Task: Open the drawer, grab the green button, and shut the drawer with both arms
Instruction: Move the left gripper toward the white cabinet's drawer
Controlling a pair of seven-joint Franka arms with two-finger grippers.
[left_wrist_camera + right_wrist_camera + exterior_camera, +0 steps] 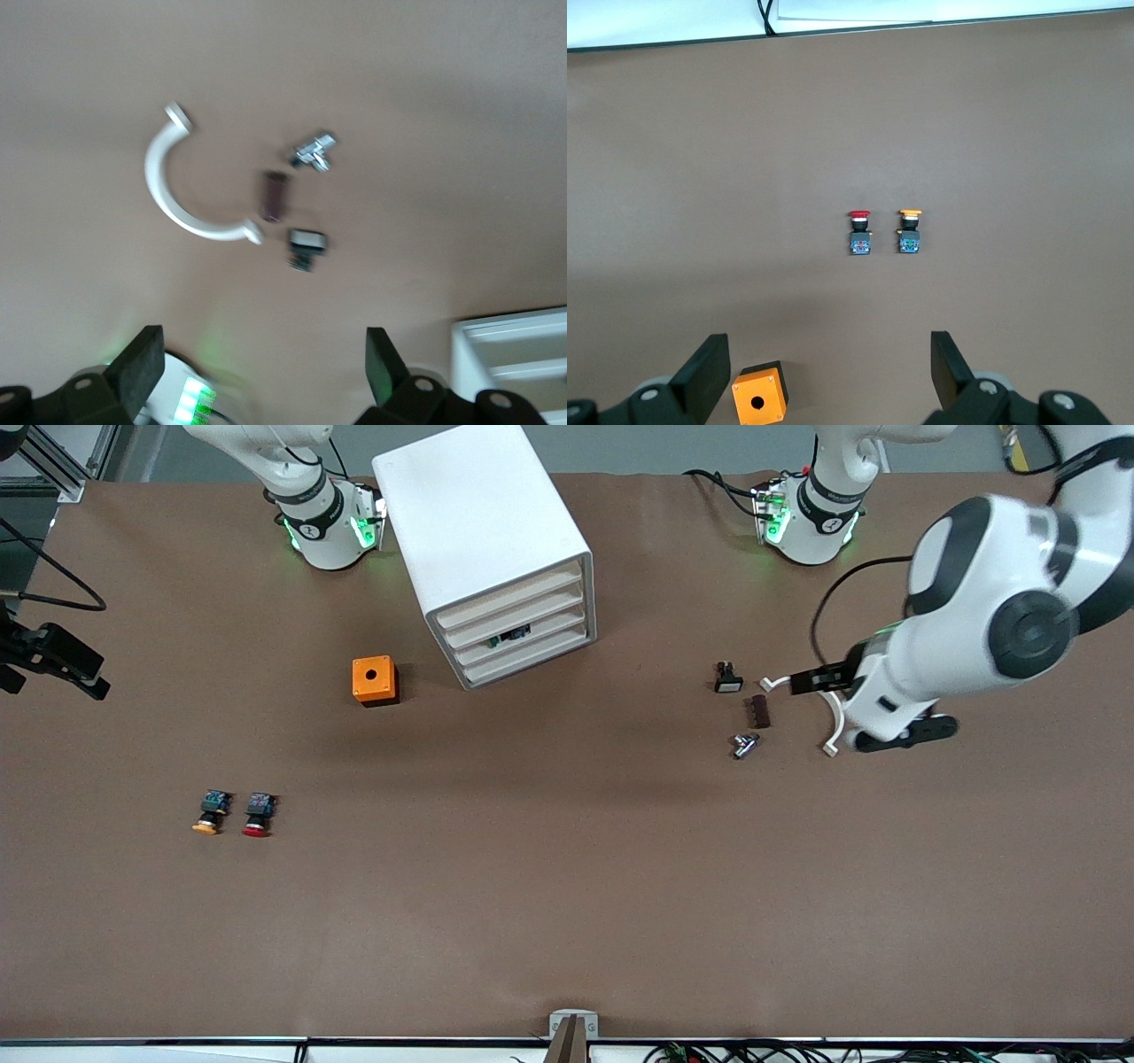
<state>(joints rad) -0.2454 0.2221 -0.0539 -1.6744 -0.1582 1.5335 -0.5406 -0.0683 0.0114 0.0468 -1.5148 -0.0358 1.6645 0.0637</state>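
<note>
The shallow white tray drawer (524,638), third from the top of the white four-drawer cabinet (483,540), sits closed, so the small green-capped pushbutton (511,636) glimpsed through its front cannot yet be reached. Toward the left arm's end from the cabinet, the left gripper (257,367) hangs with jaws spread over a white curved plastic clip (182,190), holding nothing. Toward the right arm's end, the right gripper (824,372) is likewise wide and empty above the table, off to one side of an orange box with a round hole (760,400).
</note>
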